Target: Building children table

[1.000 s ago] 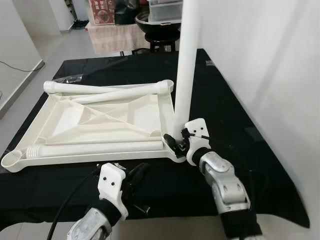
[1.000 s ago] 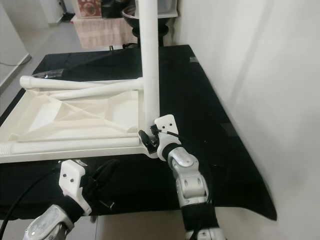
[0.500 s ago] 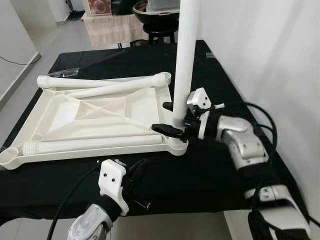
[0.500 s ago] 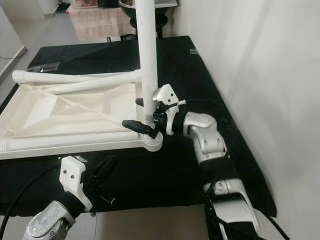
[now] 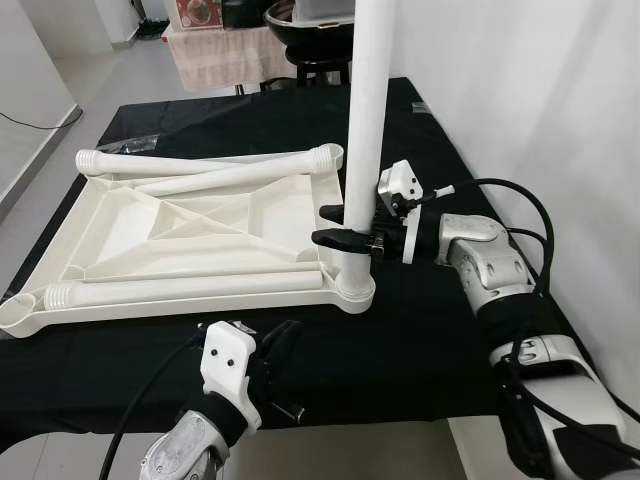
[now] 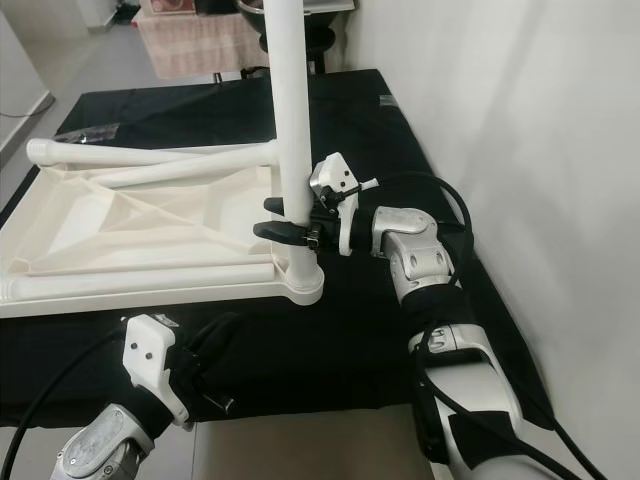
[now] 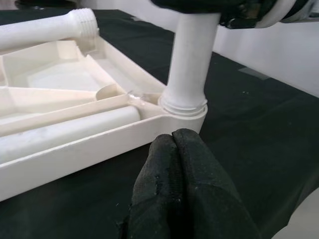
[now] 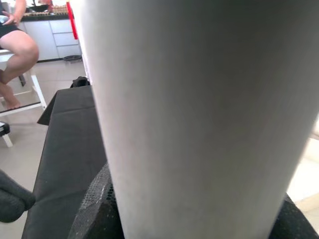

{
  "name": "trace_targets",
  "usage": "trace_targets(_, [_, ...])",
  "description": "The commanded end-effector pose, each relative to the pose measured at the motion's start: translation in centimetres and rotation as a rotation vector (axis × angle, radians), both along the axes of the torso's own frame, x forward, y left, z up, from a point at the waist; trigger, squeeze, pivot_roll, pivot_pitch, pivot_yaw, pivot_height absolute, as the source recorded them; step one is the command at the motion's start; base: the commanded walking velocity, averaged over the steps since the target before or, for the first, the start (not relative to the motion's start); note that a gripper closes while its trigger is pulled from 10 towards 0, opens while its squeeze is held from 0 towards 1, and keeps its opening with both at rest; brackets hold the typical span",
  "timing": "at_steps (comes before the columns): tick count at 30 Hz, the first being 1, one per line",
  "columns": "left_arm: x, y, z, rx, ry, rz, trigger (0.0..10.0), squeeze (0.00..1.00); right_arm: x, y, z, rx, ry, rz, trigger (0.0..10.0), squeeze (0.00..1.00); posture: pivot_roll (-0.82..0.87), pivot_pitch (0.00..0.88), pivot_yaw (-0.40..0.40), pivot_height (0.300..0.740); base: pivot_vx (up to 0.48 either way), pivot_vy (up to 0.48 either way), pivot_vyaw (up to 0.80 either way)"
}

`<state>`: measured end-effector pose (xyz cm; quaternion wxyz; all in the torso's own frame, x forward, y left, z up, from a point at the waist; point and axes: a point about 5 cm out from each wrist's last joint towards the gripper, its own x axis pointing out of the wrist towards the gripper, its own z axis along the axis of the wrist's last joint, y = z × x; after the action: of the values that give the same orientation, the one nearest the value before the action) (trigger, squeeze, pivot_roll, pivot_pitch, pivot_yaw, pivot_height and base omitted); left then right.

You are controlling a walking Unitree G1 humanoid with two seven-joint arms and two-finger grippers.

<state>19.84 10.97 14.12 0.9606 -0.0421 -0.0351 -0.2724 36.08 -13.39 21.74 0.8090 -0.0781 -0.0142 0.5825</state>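
Note:
A white children's table top (image 5: 150, 225) lies upside down on the black cloth. One white leg (image 5: 365, 100) stands upright in its near right corner socket (image 5: 352, 292). My right gripper (image 5: 335, 225) reaches in from the right, its black fingers shut on this leg a little above the socket; the leg (image 8: 199, 114) is very close in the right wrist view. Three more legs lie on the top: one along the far rim (image 5: 180, 163), one slanted (image 5: 240, 178), one along the near rim (image 5: 190, 290). My left gripper (image 7: 174, 137) is shut and empty, low before the socket.
The black-covered table (image 5: 430, 330) ends close in front of me, and a white wall (image 5: 540, 110) runs along its right side. A stool and boxes (image 5: 320, 50) stand beyond the far end. A seated person (image 8: 15, 50) is in the background.
My right arm has swung from the near side of the upright leg round to its right, and the gripper now holds the leg higher above the socket. The left gripper has stayed put.

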Motion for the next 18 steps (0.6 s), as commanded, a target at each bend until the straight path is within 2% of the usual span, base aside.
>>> trace_targets(1, [-0.2, 0.1, 0.0, 0.014, -0.003, 0.008, 10.0, 0.0, -0.5, -0.1, -1.2, -0.007, 0.038, 0.026, 0.0, 0.0, 0.05, 0.113, 0.031, 0.74, 0.0, 0.0, 0.0])
trace_targets(2, [-0.2, 0.1, 0.0, 0.014, -0.003, 0.008, 10.0, 0.0, -0.5, -0.1, -1.2, -0.007, 0.038, 0.026, 0.0, 0.0, 0.05, 0.113, 0.031, 0.74, 0.0, 0.0, 0.0])
trace_targets(3, [-0.2, 0.1, 0.0, 0.013, -0.002, 0.008, 10.0, 0.0, -0.9, -0.6, -2.1, -0.02, 0.027, -0.03, 0.0, 0.0, 0.05, 0.113, 0.027, 0.74, 0.0, 0.0, 0.0])
trace_targets(5, [-0.2, 0.1, 0.0, 0.013, -0.002, 0.008, 10.0, 0.0, -0.9, -0.6, -2.1, -0.02, 0.027, -0.03, 0.0, 0.0, 0.05, 0.113, 0.027, 0.74, 0.0, 0.0, 0.0])
trace_targets(6, [-0.2, 0.2, 0.0, 0.012, -0.002, 0.007, 10.0, 0.0, -1.4, -0.5, -4.0, 0.001, 0.079, -0.231, 0.0, 0.0, 0.04, 0.113, 0.016, 0.74, 0.0, 0.0, 0.0])
trace_targets(7, [-0.2, 0.3, 0.0, 0.012, -0.002, 0.006, 10.0, 0.0, -2.5, -0.4, -6.6, -0.037, 0.115, -0.565, 0.0, 0.0, 0.04, 0.118, 0.021, 0.74, 0.0, 0.0, 0.0])
trace_targets(8, [-0.2, 0.3, 0.0, 0.012, -0.002, 0.006, 10.0, 0.0, -2.5, -0.4, -6.6, -0.037, 0.115, -0.565, 0.0, 0.0, 0.04, 0.118, 0.021, 0.74, 0.0, 0.0, 0.0])
trace_targets(9, [-0.2, 0.4, 0.0, 0.012, -0.001, 0.004, 10.0, 0.0, -4.3, -0.1, -8.4, -0.054, 0.172, -0.753, 0.0, 0.0, 0.04, 0.118, 0.027, 0.74, 0.0, 0.0, 0.0])
trace_targets(10, [-0.2, 0.4, 0.0, 0.012, -0.001, 0.004, 10.0, 0.0, -4.3, -0.1, -8.4, -0.054, 0.172, -0.753, 0.0, 0.0, 0.04, 0.118, 0.027, 0.74, 0.0, 0.0, 0.0])
trace_targets(11, [-0.1, 0.5, -0.1, 0.014, 0.0, 0.003, 10.0, 0.0, -5.4, 0.9, -8.8, -0.071, 0.174, -0.859, 0.0, 0.0, 0.03, 0.11, 0.053, 0.74, 0.0, 0.0, 0.0])
trace_targets(12, [-0.1, 0.5, -0.1, 0.014, 0.0, 0.003, 10.0, 0.0, -5.4, 0.9, -8.8, -0.071, 0.174, -0.859, 0.0, 0.0, 0.03, 0.11, 0.053, 0.74, 0.0, 0.0, 0.0])
trace_targets(13, [0.0, 0.6, -0.1, 0.015, 0.002, 0.001, 10.0, 0.0, -5.7, 1.6, -8.7, -0.072, 0.165, -0.889, 0.0, 0.0, 0.03, 0.1, 0.052, 0.74, 0.0, 0.0, 0.0])
trace_targets(14, [0.1, 0.5, -0.2, 0.018, 0.004, -0.009, 10.0, 0.0, -5.1, 2.4, -8.5, -0.056, 0.166, -0.881, 0.0, 0.0, 0.04, 0.096, 0.042, 0.74, 0.0, 0.0, 0.0])
trace_targets(18, [0.2, 0.5, -0.2, 0.019, 0.006, -0.014, 10.0, 0.0, -4.5, 3.0, -8.3, -0.046, 0.169, -0.881, 0.0, 0.0, 0.04, 0.095, 0.043, 0.74, 0.0, 0.0, 0.0])
